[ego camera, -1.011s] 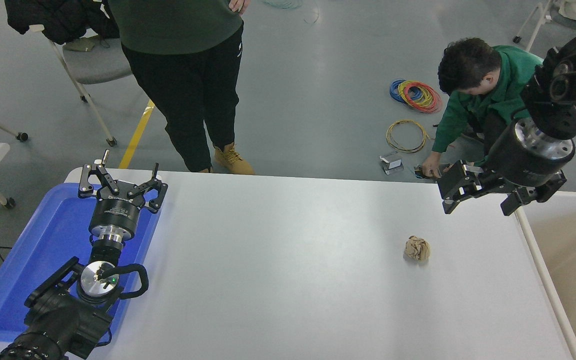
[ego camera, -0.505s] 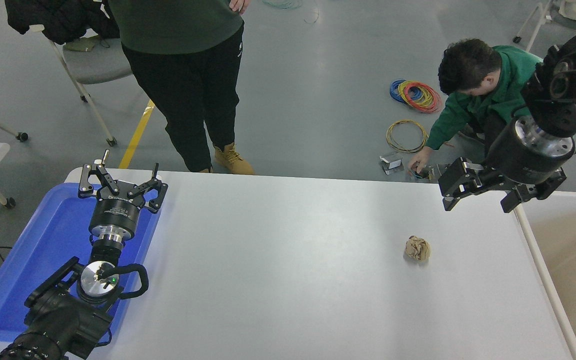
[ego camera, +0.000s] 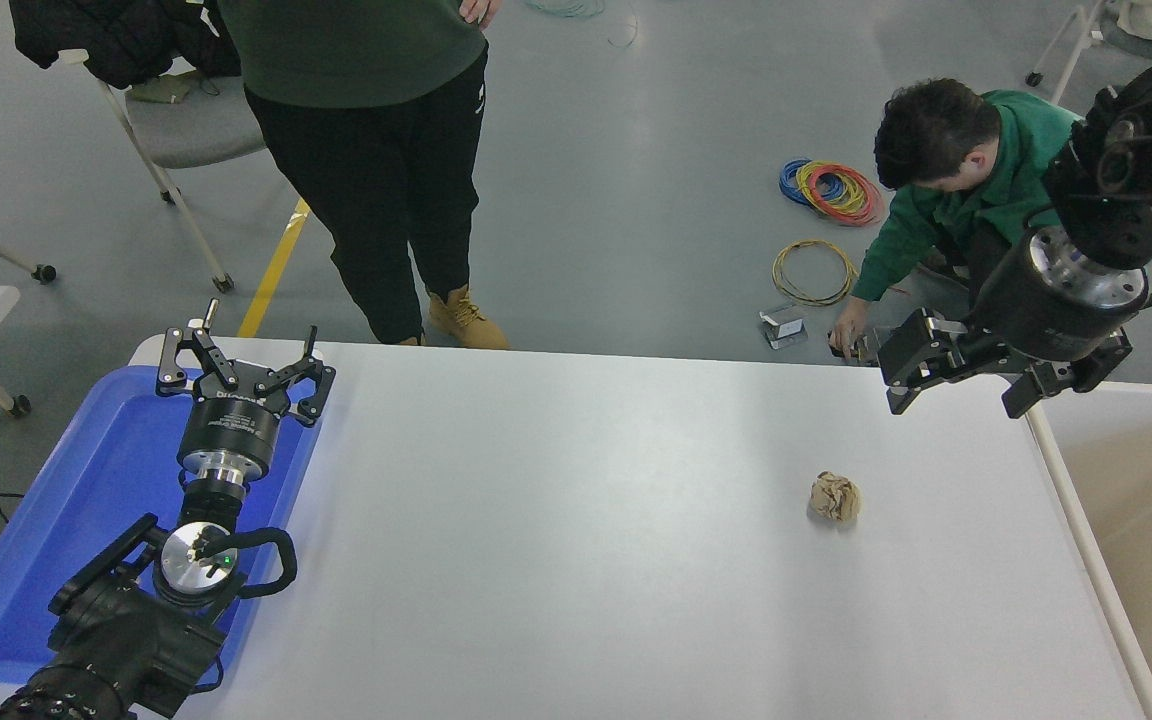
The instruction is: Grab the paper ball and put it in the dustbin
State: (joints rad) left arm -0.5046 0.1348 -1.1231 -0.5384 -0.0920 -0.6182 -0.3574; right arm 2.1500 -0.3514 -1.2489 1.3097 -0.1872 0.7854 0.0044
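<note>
The paper ball (ego camera: 834, 496), a small crumpled tan wad, lies on the white table (ego camera: 576, 540) right of centre. The dustbin (ego camera: 1136, 520), with a white rounded rim and beige inside, stands against the table's right edge. My right gripper (ego camera: 956, 385) is open and empty, held above the table's far right corner, up and to the right of the ball and close to the bin's rim. My left gripper (ego camera: 241, 365) is open and empty, parked over the blue tray at the lower left.
A shallow blue tray (ego camera: 66, 520) lies at the table's left edge. One person (ego camera: 366, 150) stands at the far side; another in green (ego camera: 946, 190) crouches on the floor at far right. Coiled cables (ego camera: 831, 190) lie on the floor.
My right gripper has barely moved. The crouching person's hand has shifted on the floor. The ball and left arm have not moved.
</note>
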